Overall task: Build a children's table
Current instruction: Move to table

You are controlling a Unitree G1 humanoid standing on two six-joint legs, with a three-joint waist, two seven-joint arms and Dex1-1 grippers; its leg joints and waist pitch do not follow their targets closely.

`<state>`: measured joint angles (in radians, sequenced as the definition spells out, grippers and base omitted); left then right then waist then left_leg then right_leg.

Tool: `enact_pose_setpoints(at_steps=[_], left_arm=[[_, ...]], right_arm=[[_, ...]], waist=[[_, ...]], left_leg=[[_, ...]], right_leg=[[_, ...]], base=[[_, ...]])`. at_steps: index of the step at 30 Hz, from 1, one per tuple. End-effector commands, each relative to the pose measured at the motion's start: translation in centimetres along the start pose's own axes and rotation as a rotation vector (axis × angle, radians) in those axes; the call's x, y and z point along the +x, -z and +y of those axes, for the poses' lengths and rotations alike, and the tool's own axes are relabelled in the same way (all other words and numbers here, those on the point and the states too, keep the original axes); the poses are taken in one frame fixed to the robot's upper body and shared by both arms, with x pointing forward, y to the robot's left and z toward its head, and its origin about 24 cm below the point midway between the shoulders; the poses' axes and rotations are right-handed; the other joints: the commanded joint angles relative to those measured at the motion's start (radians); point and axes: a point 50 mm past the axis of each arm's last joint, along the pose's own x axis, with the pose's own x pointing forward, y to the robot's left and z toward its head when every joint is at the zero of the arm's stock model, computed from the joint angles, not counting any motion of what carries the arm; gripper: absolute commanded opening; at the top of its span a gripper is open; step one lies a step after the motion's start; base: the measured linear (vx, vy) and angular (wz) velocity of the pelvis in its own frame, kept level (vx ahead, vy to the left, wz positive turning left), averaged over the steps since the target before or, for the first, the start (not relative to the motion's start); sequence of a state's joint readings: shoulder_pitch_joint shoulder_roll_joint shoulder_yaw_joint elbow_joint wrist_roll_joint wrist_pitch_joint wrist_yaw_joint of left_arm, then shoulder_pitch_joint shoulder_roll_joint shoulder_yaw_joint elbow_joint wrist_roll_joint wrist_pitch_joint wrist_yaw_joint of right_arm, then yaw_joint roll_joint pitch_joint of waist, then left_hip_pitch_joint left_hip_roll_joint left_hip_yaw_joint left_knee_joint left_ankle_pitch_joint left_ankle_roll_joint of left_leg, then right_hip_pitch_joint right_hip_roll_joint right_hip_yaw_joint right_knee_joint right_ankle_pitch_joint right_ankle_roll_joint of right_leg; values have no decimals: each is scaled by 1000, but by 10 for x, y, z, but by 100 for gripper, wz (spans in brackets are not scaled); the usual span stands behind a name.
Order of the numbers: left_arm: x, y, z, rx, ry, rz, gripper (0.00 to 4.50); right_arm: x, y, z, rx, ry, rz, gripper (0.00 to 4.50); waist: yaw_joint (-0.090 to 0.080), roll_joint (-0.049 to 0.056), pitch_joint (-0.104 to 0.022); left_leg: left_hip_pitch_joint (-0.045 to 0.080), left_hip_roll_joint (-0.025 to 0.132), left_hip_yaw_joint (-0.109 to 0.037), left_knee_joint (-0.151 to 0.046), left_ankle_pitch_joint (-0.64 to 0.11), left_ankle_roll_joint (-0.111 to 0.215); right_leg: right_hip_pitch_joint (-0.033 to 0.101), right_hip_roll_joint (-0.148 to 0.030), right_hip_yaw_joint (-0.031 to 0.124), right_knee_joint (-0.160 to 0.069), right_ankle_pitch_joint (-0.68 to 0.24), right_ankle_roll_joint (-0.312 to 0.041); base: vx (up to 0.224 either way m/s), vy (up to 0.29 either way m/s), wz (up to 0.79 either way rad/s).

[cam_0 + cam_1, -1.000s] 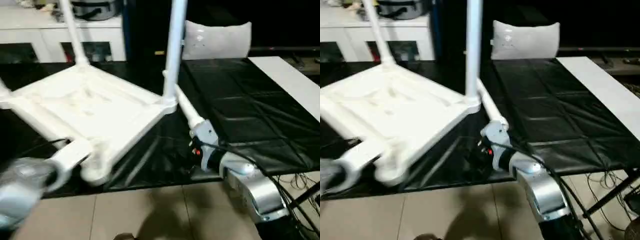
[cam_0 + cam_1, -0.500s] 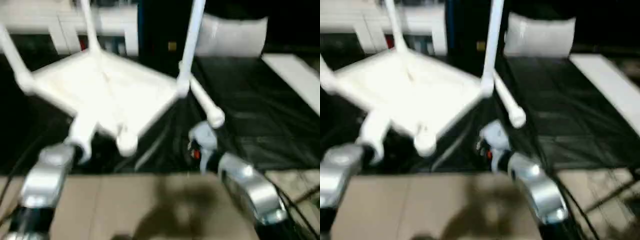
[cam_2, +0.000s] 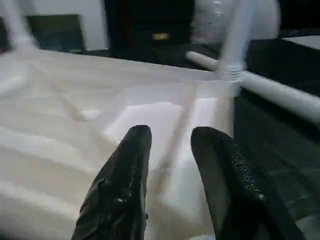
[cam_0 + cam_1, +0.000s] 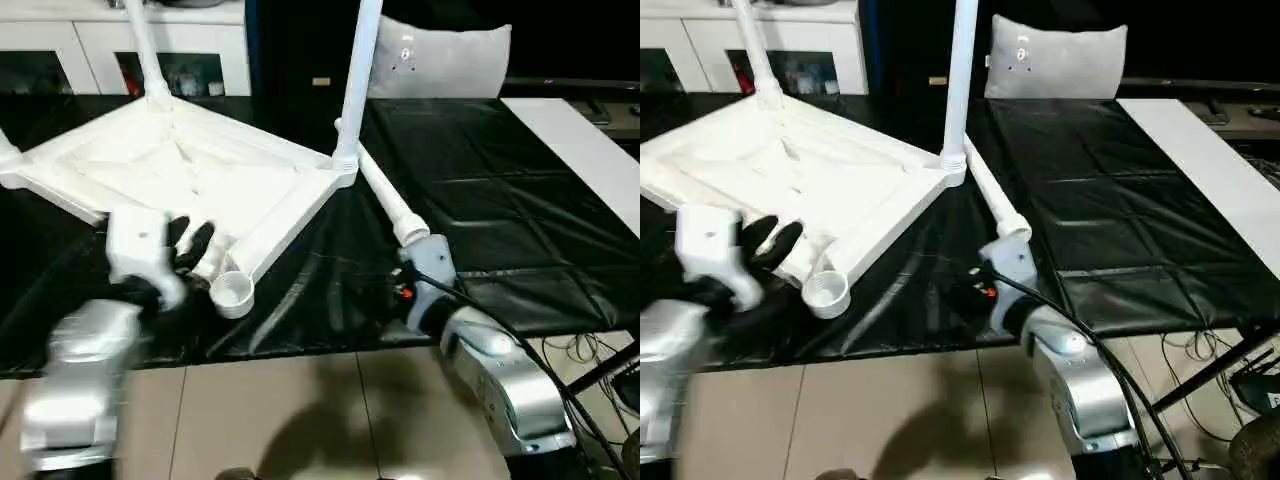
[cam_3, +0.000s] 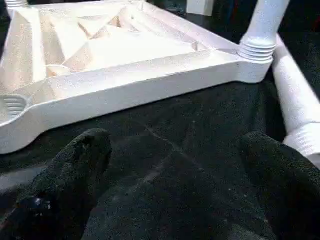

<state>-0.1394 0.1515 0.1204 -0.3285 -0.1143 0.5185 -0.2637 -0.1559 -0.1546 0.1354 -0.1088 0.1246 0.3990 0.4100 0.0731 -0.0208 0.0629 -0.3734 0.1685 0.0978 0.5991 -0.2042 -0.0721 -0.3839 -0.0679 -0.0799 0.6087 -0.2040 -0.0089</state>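
White ribbed plastic tabletop [image 4: 190,170] upside down, under our left gripper [image 3: 172,145], fingers slightly parted. Loose white tube leg [image 4: 385,200] beside our right gripper [image 5: 175,150], fingers spread, empty.

The left forearm reaches forward from the lower left, its white wrist block raised. The left gripper [image 4: 190,240] shows two black fingers [image 3: 122,180] side by side with a narrow gap between them. The right forearm angles in from the lower right, and the right gripper [image 5: 170,165] has its fingers spread wide apart.
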Motion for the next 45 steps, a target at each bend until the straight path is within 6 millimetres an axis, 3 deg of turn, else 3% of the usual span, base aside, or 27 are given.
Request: enact_pose_setpoints(at_steps=[1,4,8,9,10,11,12,13,14,15,16,17,18,19,20,21,22,23,24,25,26,27,28,31,34,39,45], left_arm=[[2,-3,-1,19,-35,-17,168],[4,4,-8,69,-8,7,168],[3,9,-7,86,-3,31,168],[3,10,-6,89,0,38,168],[3,11,-6,90,1,40,168],[4,11,-7,88,8,43,168],[5,12,-7,85,12,46,168],[6,12,-8,84,15,48,168],[7,12,-9,84,23,47,168],[8,12,-11,87,33,46,168],[9,12,-12,97,40,51,168],[9,13,-12,103,42,55,168],[9,14,-14,105,77,61,168],[9,14,-15,105,88,62,168],[9,15,-18,112,119,61,168],[8,15,-21,104,157,56,168],[8,15,-22,99,173,57,168],[8,16,-24,98,202,62,168],[7,15,-26,102,231,63,168],[6,14,-28,87,266,60,168],[6,10,-31,60,311,48,168],[6,8,-33,40,339,38,187],[6,6,-35,32,364,41,187],[10,7,-34,62,365,66,187],[10,9,-39,79,429,89,187],[7,7,-50,120,607,146,187],[2,0,-56,169,753,182,187]], right_arm=[[0,-8,-1,1,15,-43,450],[3,-10,-1,0,15,-50,450],[4,-11,-2,-1,20,-54,450],[4,-10,-4,5,33,-58,450],[3,-10,-5,11,45,-61,450],[2,-9,-7,13,59,-57,450],[2,-8,-7,9,63,-50,450],[1,-7,-8,4,69,-46,450],[1,-7,-9,7,80,-47,450],[0,-7,-10,12,94,-51,450],[-1,-7,-10,8,102,-51,450],[-1,-6,-10,4,104,-50,450],[-2,-5,-12,-7,123,-36,450],[-3,-5,-13,-10,128,-32,450],[-4,-4,-16,-9,161,-18,450],[-4,-4,-19,4,195,-8,450],[-5,-5,-21,10,209,-3,450],[-5,-5,-23,3,228,16,450],[-5,-6,-26,-6,245,35,450],[-5,-8,-30,-18,266,51,450],[-4,-11,-37,-32,295,89,450],[-3,-13,-41,-40,315,114,450],[-3,-17,-46,-47,333,132,450],[0,-22,-55,-49,330,170,450],[3,-22,-62,-33,356,202,450],[21,-25,-89,-27,369,383,450],[39,-30,-111,24,341,503,450]], waist=[[3,4,-65],[0,26,-38],[2,29,-30],[-22,58,-48],[-40,50,-28],[-49,57,-48],[-54,48,-51],[-54,42,-48],[-58,30,-48],[-35,0,-41],[8,-20,-45],[22,-27,-58],[34,-17,-63],[30,-11,-59],[31,9,-67],[23,46,-79],[-14,91,-67],[-43,86,-108],[-36,86,-111],[-23,71,-109],[-29,58,-115],[-23,27,-110],[-6,-9,-93],[-4,13,-85],[-24,37,-67],[-35,33,-50],[-38,15,-60]], left_leg=[[-40,3,-29,-70,-121,195],[-31,6,-25,-76,-339,163],[-23,10,-13,-74,-361,146],[92,59,-21,-95,-387,118],[112,90,-56,-120,-475,105],[166,124,-102,-138,-466,144],[183,135,-124,-138,-411,210],[199,132,-126,-120,-287,354],[194,125,-118,-113,-223,405],[123,39,-27,-82,-196,378],[12,-54,26,35,-159,310],[-44,-41,10,93,-116,272],[-84,-28,-3,122,-46,191],[-101,-26,-1,94,36,145],[-87,-16,-1,55,85,144],[-62,0,3,-18,218,179],[22,61,-70,-53,248,283],[143,151,-156,-18,441,467],[141,158,-168,1,676,496],[123,144,-147,30,1089,452],[120,123,-146,36,1197,412],[68,41,-101,44,1084,325],[-8,-40,-15,32,609,234],[-19,-13,-3,-35,59,81],[2,16,-4,-70,-192,-12],[25,17,5,-76,-449,-81],[1,19,18,-75,-343,-56]], right_leg=[[102,-103,-4,-83,-170,-154],[138,-105,-55,-141,-578,-150],[184,-102,-86,-166,-639,-138],[126,-47,-65,-129,-494,-160],[98,-25,-64,-88,-434,-173],[60,-7,-37,-8,-241,-157],[35,-11,-22,21,-190,-125],[-2,-26,5,48,-133,-70],[-7,-40,19,44,-103,-58],[54,-80,71,-48,-35,-89],[185,-141,173,-121,-145,-195],[244,-190,204,-131,-191,-222],[247,-177,181,-115,-140,-242],[241,-129,126,-105,-65,-244],[230,-104,100,-100,-40,-240],[214,-43,36,-80,13,-185],[122,23,-14,8,3,-100],[0,2,15,93,-73,-53],[-13,-18,38,98,-39,-21],[-30,-49,84,70,110,66],[-33,-60,102,53,188,100],[-22,-68,122,3,322,96],[23,-67,122,-14,440,52],[69,-67,99,-15,347,-23],[52,-49,95,-37,-53,-127],[18,-52,104,-71,-465,-110],[28,-60,94,-62,-393,-134]], base=[[43,-29,64],[33,-16,50],[88,0,66],[125,8,65],[125,8,65],[182,-12,40],[191,-12,9],[191,-12,9],[160,-25,4],[182,-54,18],[182,-54,18],[192,-49,9],[166,-19,-16],[166,-19,-16],[153,-1,-10],[178,36,-3],[178,36,-3],[205,32,-3],[142,13,-2],[142,13,-2],[-39,66,-5],[-146,74,0],[-146,74,0],[-8,-37,-1],[-85,-31,-7],[-101,2,-3],[-46,3,-2]])
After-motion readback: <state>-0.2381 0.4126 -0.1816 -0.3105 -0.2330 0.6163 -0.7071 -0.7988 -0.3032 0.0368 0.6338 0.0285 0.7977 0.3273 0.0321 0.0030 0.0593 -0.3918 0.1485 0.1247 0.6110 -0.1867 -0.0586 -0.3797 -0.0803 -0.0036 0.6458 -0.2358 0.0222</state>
